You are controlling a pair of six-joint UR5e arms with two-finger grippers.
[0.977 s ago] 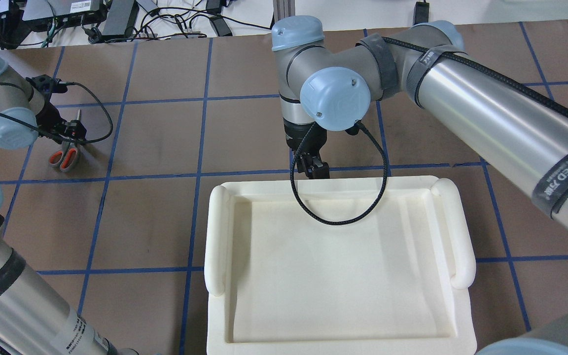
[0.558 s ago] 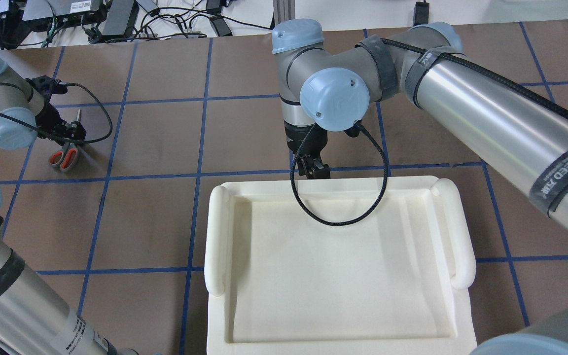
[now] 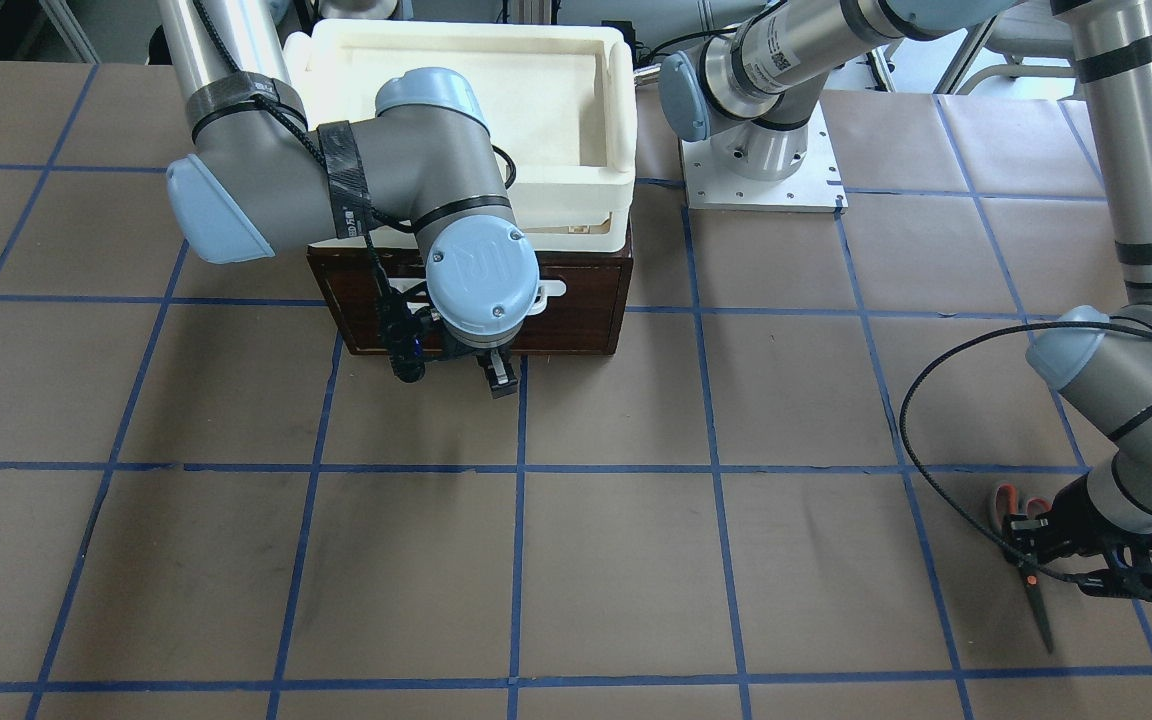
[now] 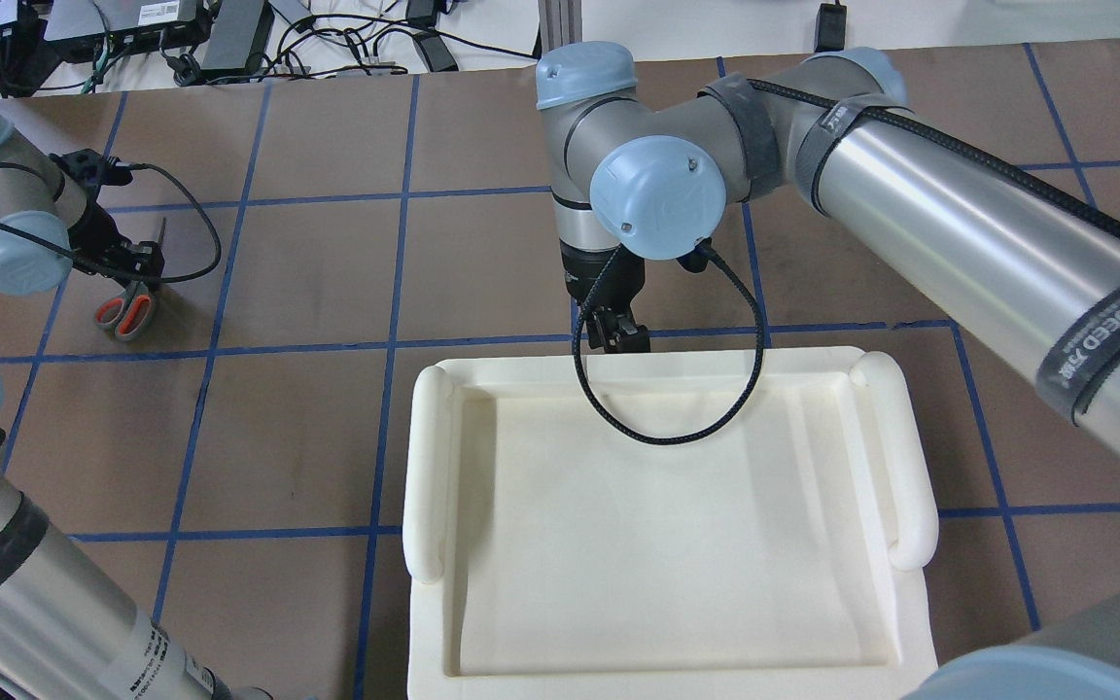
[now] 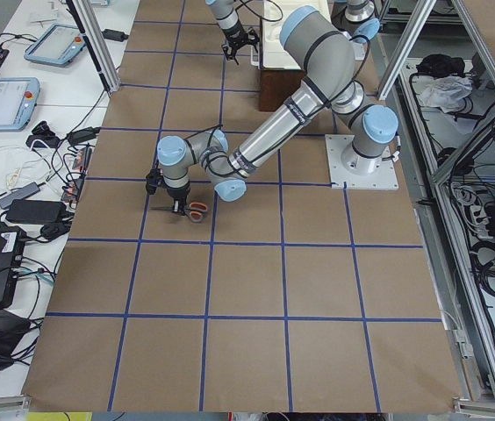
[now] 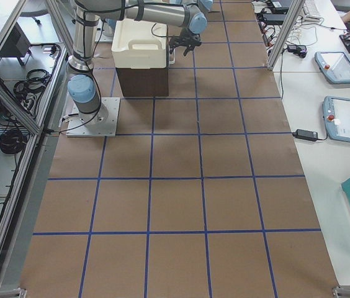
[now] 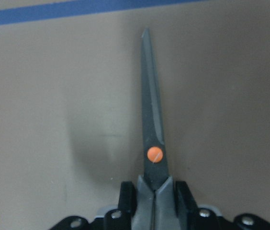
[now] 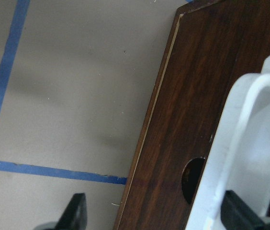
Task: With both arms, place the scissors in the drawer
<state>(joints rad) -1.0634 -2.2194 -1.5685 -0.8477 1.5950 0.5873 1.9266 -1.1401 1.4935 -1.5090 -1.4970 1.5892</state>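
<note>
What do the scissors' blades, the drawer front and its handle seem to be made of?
The scissors: blades probably metal with a dark matte coating, thin and evenly grey. The drawer front: wood or wood veneer, glossy dark brown, with visible grain. The handle: likely white plastic, smooth and slightly translucent.

This is a robotics lab. The worktop (image 5: 247, 289) is papered brown and marked into squares with blue tape (image 5: 208, 281), and an arm (image 5: 269, 145) rises from a white mounting plate (image 5: 340, 180) bolted to it. Aluminium frame posts (image 5: 89, 39) stand around it. A white side bench (image 6: 311, 105), right in the exterior right view, carries 2 teach pendants (image 6: 338, 67). Power bricks (image 5: 26, 210) and cables (image 5: 6, 167) lie left in the exterior left view.
</note>
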